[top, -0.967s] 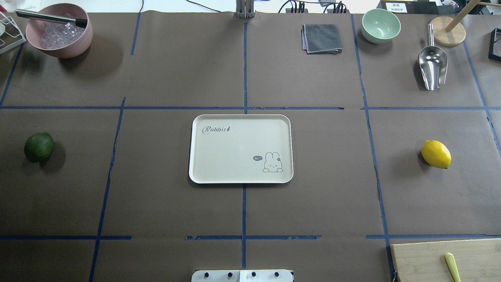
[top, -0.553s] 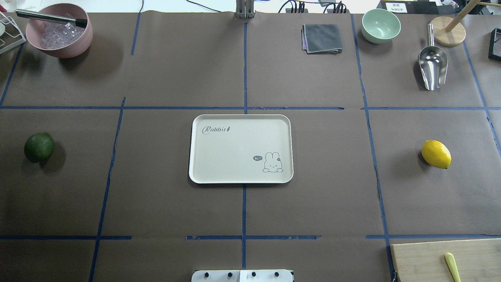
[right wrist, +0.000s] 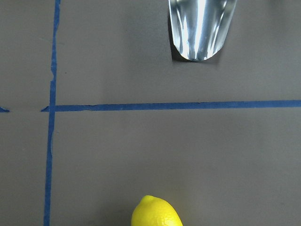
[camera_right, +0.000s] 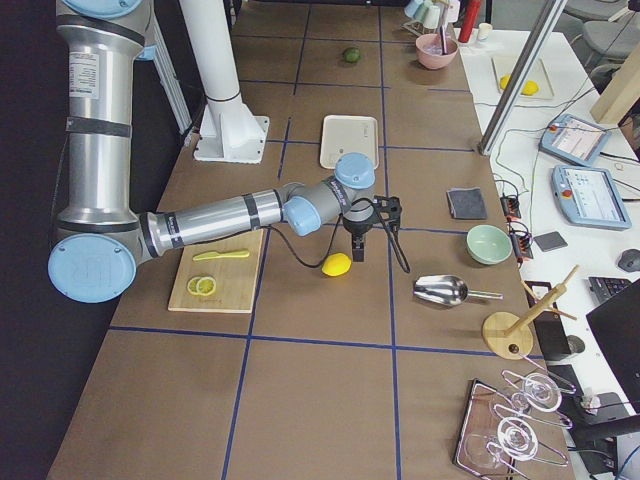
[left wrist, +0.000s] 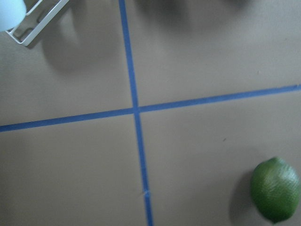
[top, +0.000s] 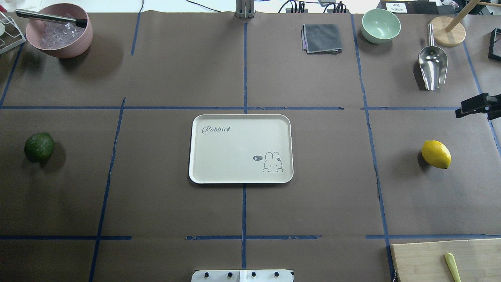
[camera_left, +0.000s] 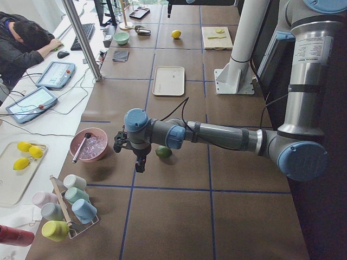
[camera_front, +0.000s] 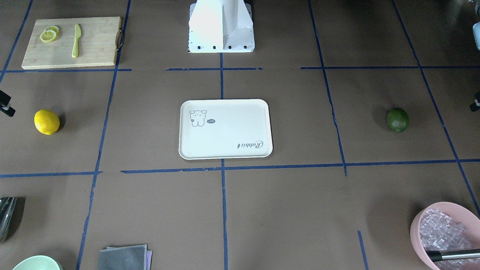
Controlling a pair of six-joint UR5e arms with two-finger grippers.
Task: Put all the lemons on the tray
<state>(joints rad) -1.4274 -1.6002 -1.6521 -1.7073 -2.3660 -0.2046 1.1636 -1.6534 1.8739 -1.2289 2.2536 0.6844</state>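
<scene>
Two lemons lie off the tray (top: 235, 145), green lemon (top: 38, 147) at its 9 o'clock, yellow lemon (top: 436, 154) at 3; approach step, left gripper (camera_left: 140, 164) and right gripper (camera_right: 358, 250) openings unreadable; next: descend, grasp each.

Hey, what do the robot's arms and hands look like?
The left arm and right arm are silver-grey tubes with light-blue caps on rounded joints. Each upper segment bears a white printed label, too small to read. A thin black cable loops along each forearm to the black left hand and right hand.
</scene>
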